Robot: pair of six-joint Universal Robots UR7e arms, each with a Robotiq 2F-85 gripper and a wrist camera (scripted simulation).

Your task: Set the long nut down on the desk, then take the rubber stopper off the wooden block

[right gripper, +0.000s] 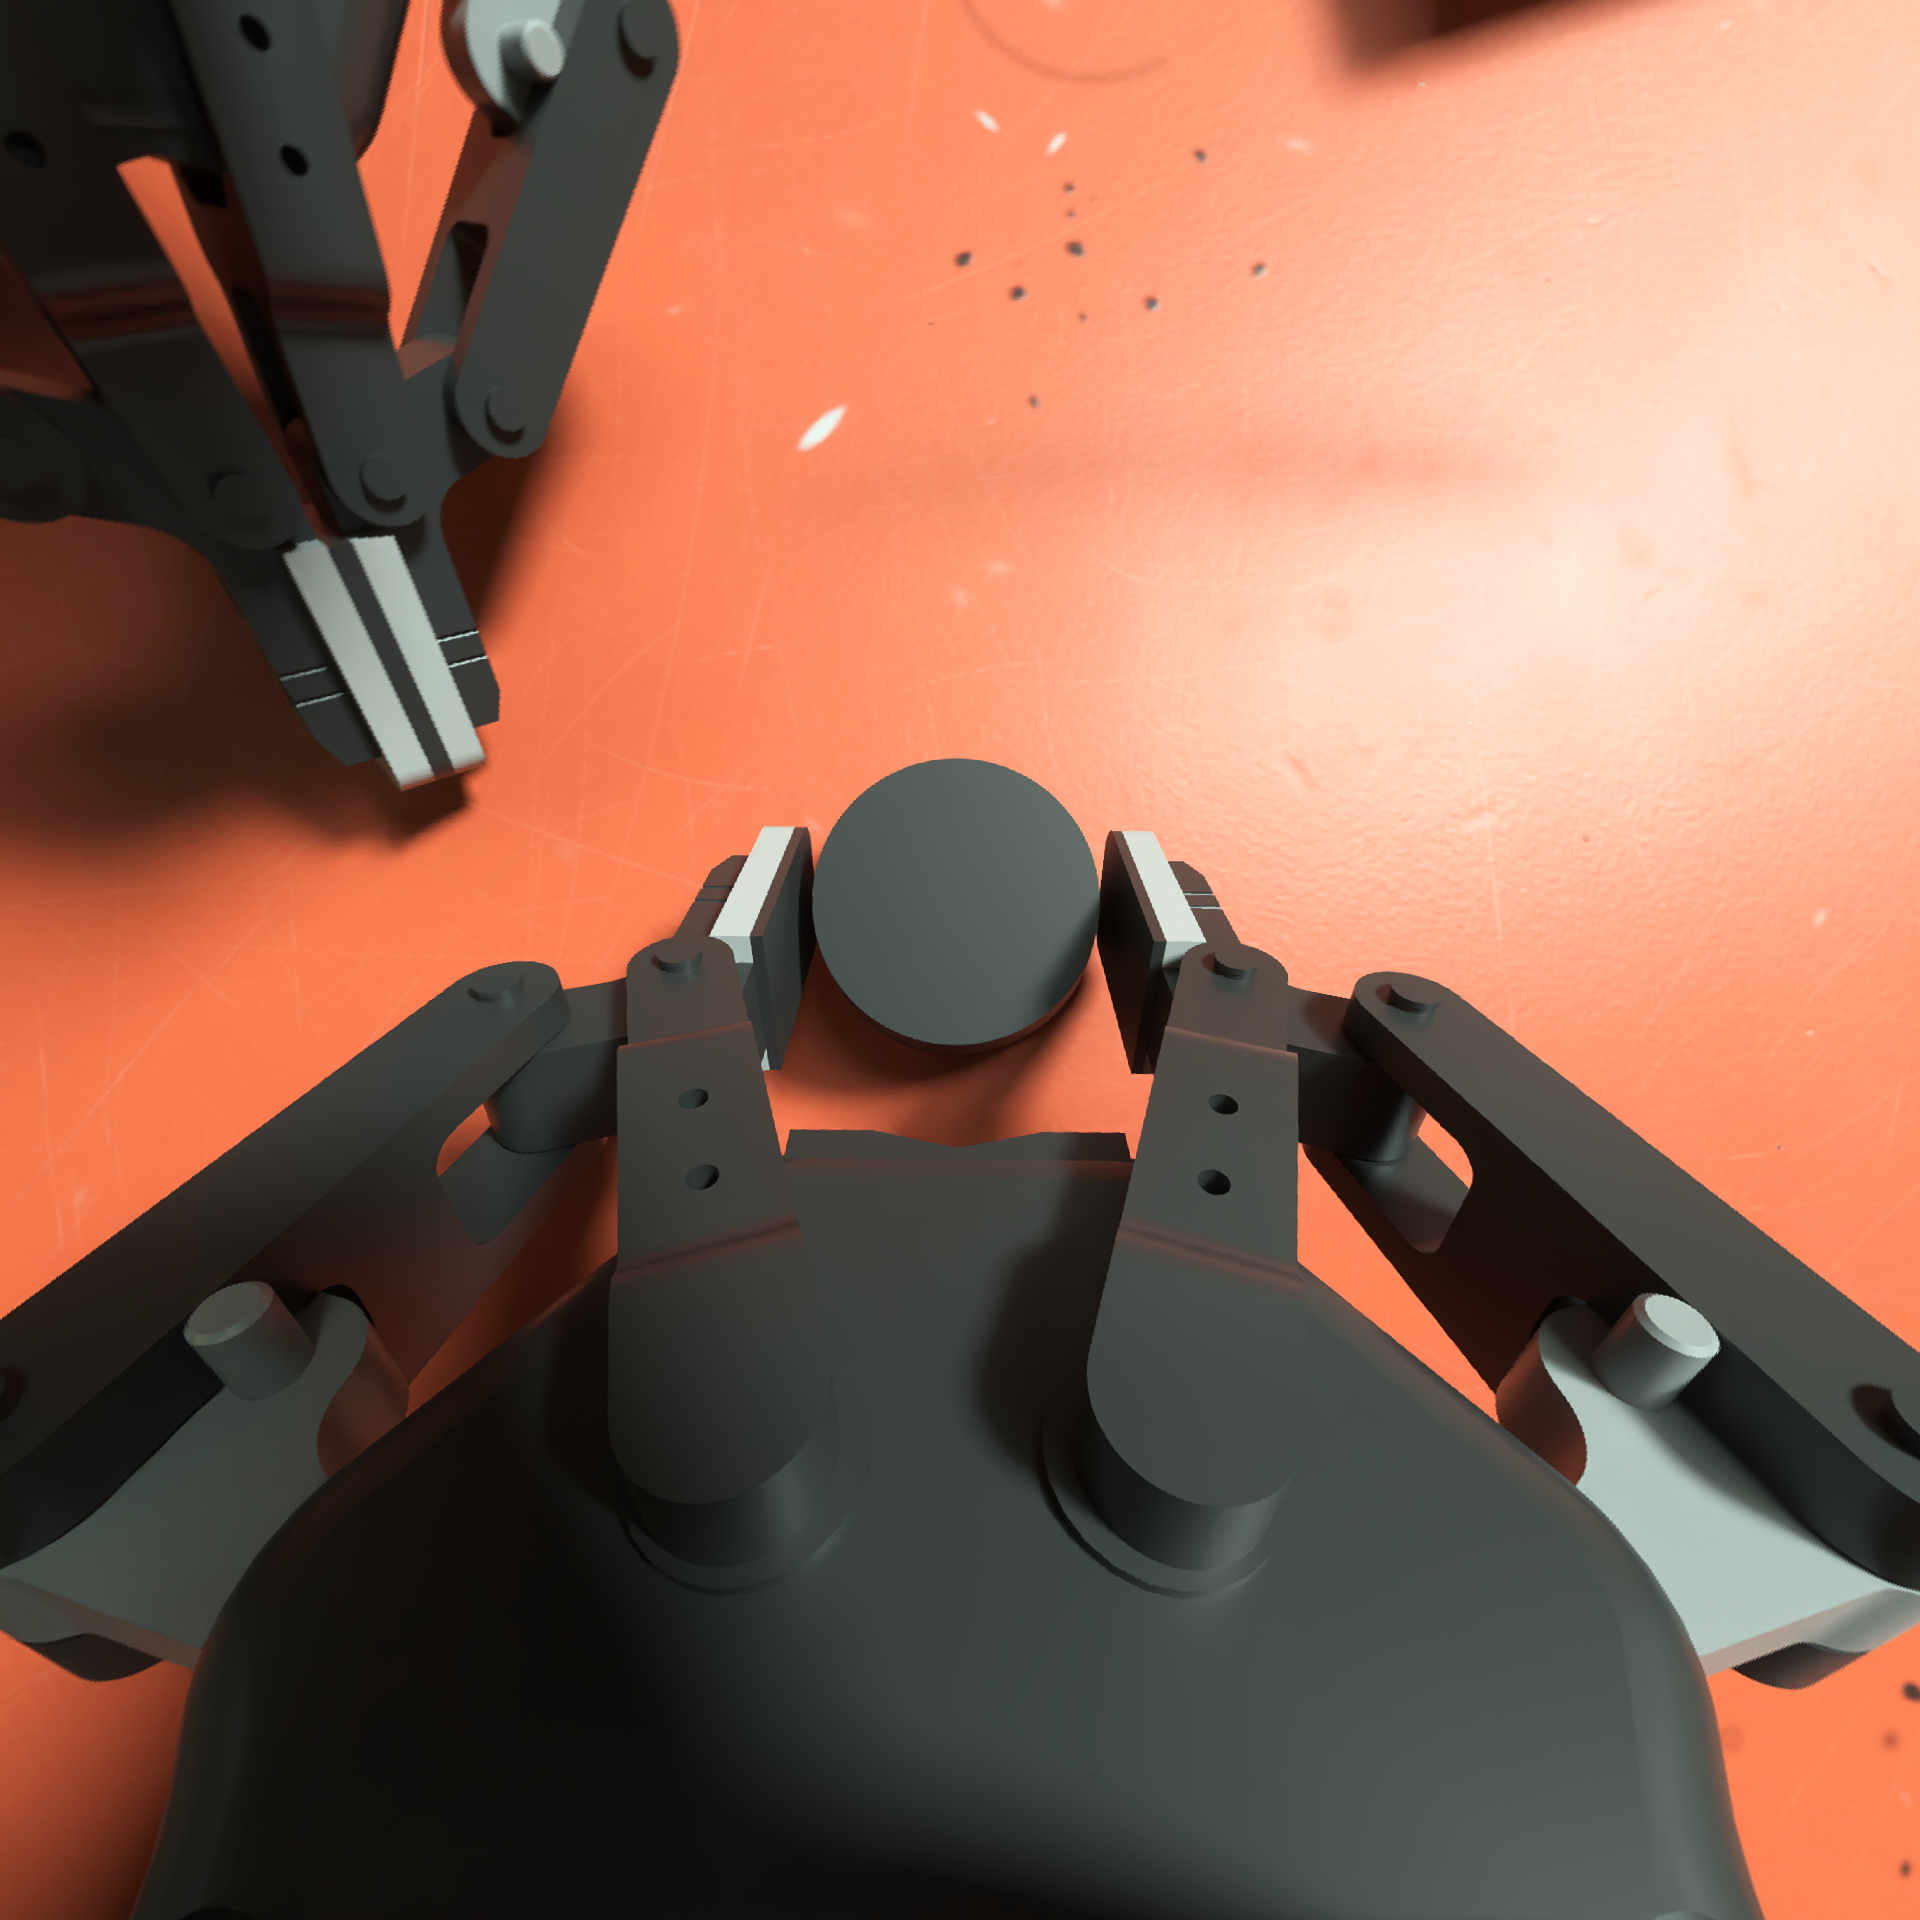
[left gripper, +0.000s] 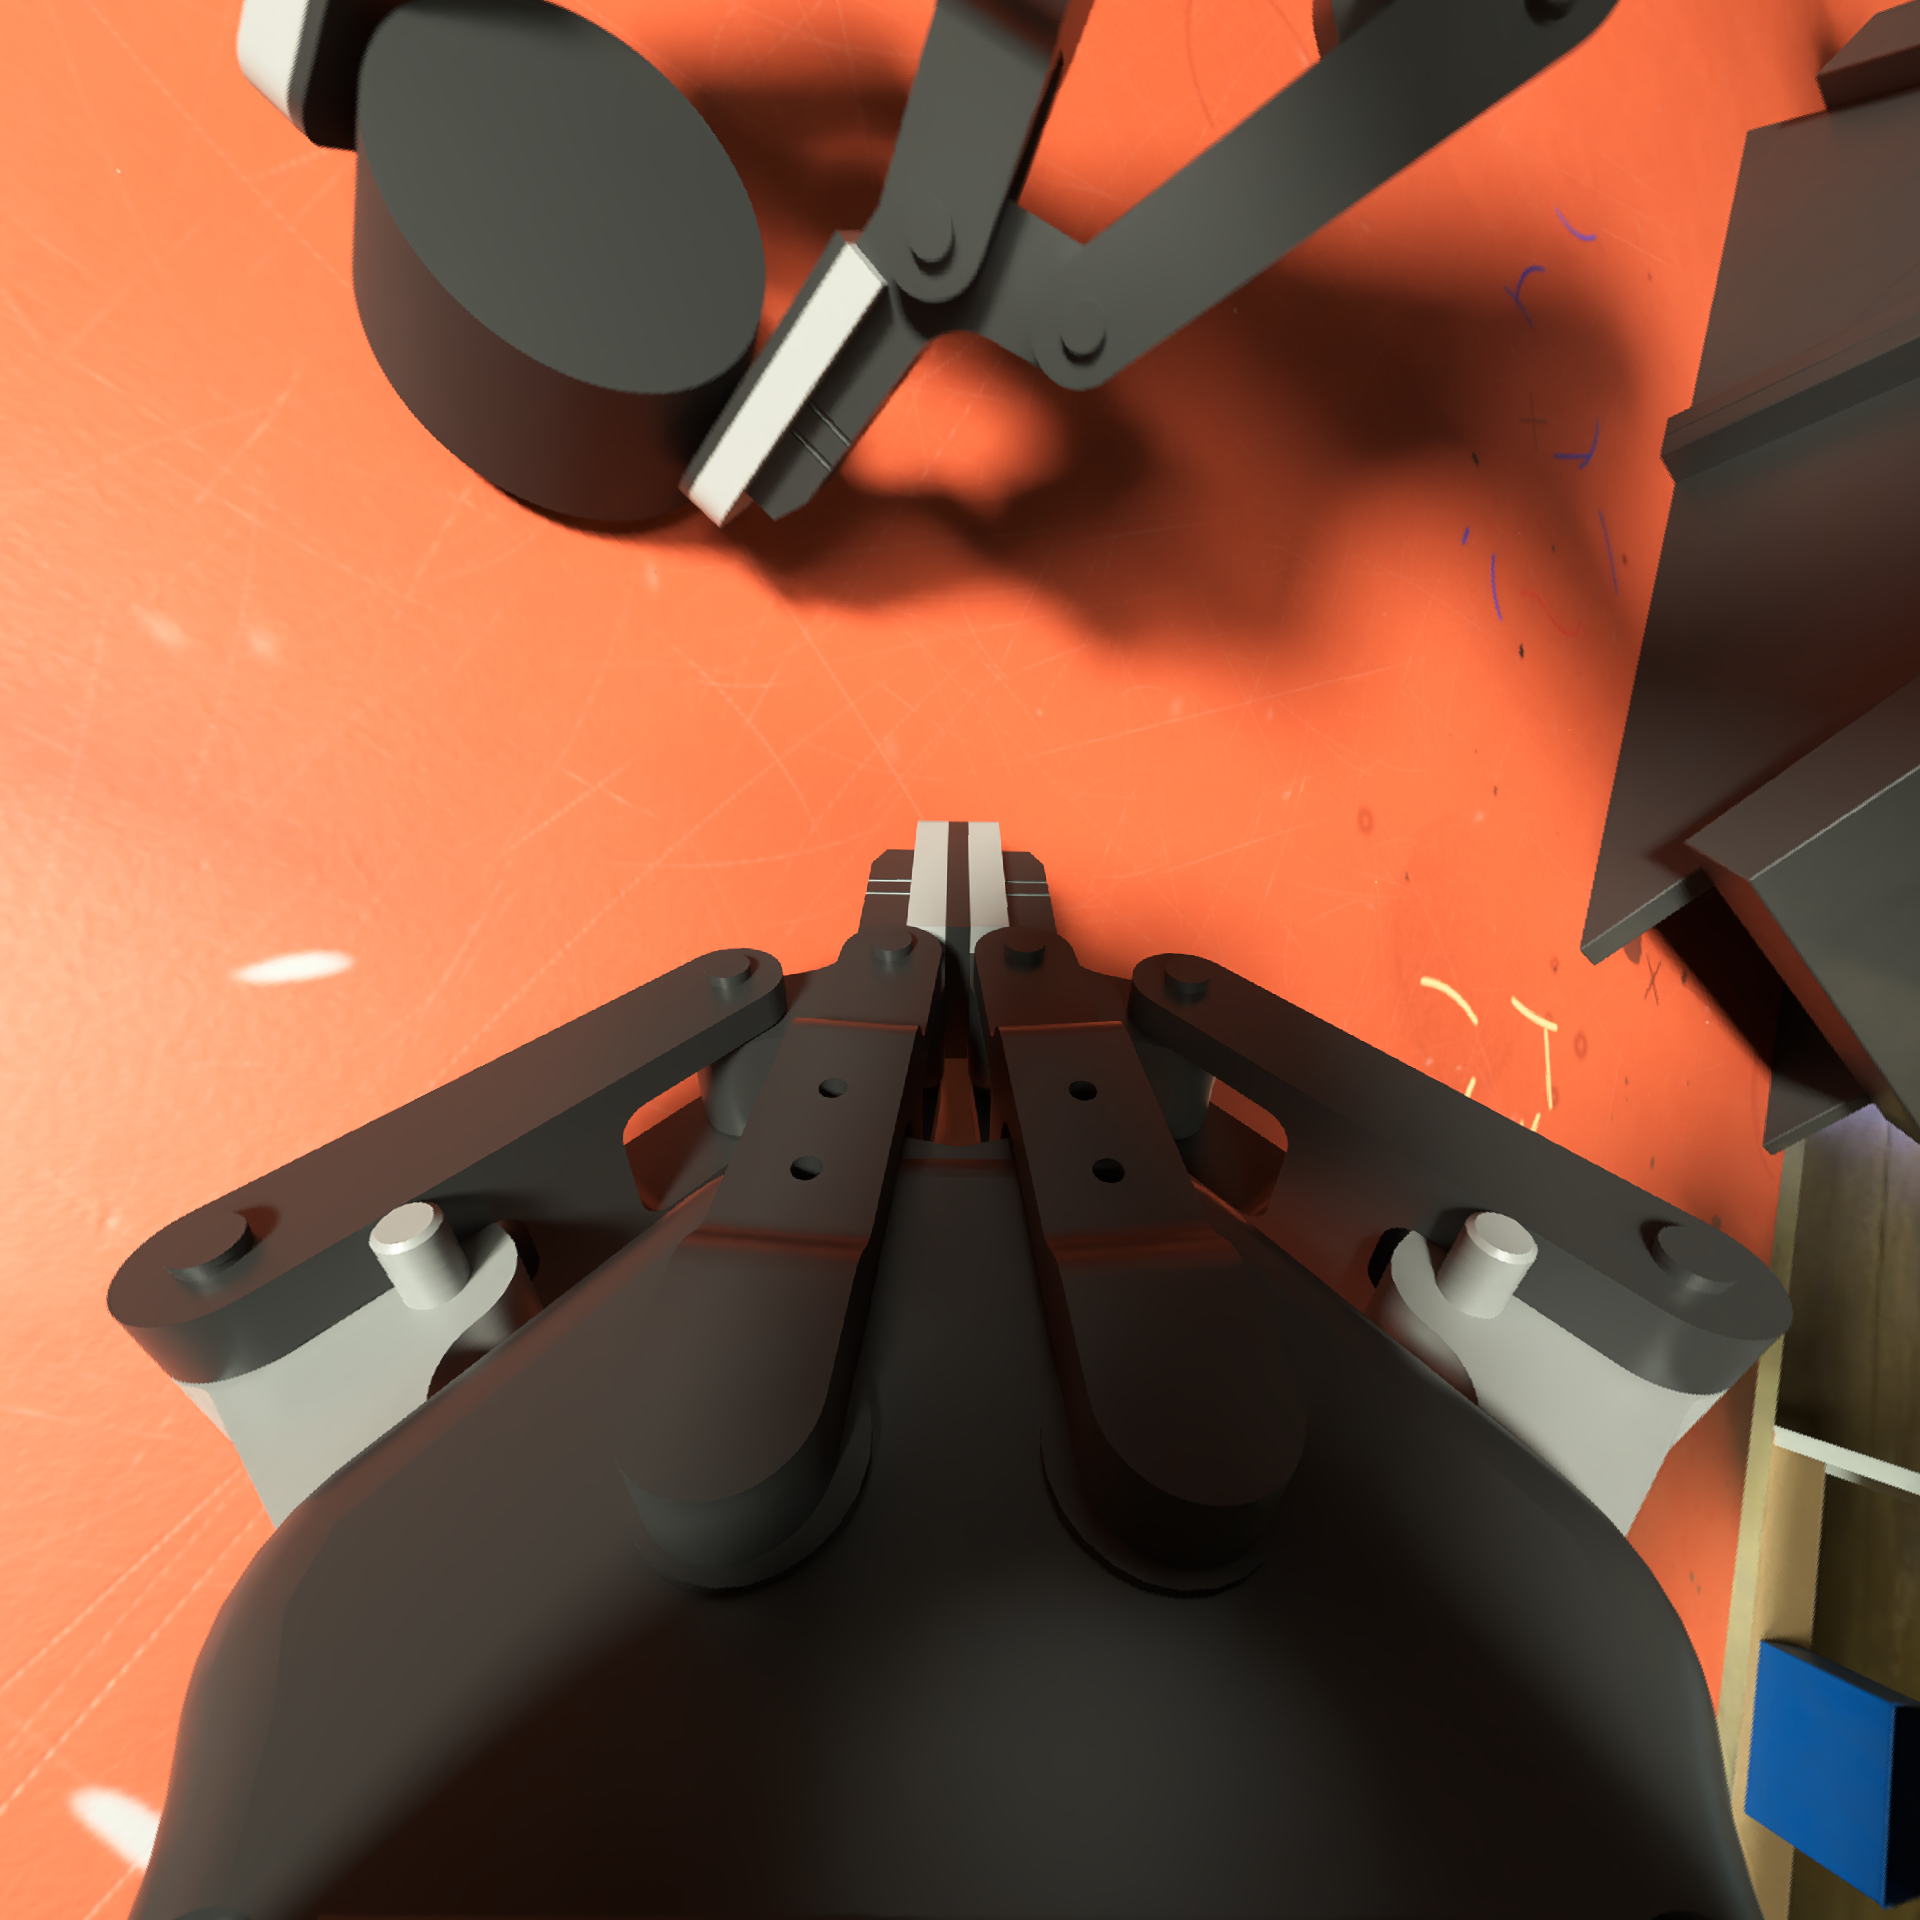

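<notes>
The rubber stopper [right gripper: 956, 899], a dark grey round plug, sits between the pads of my right gripper [right gripper: 956, 844]. Both pads touch its sides. In the left wrist view the stopper [left gripper: 551, 208] is at the upper left, low over the orange desk [left gripper: 416, 779], with one right finger [left gripper: 790, 384] against its side. I cannot tell whether it rests on the desk. My left gripper [left gripper: 957, 842] is shut and empty, pointing down at bare desk, a little way from the stopper. It also shows in the right wrist view [right gripper: 416, 727] at the upper left. No long nut or wooden block is in view.
A dark angular structure [left gripper: 1787, 520] stands at the right edge of the left wrist view. Below it, past the desk edge, are wooden shelving [left gripper: 1808, 1351] and a blue box [left gripper: 1829, 1766]. The desk [right gripper: 1455, 623] stretches to the right of my right gripper.
</notes>
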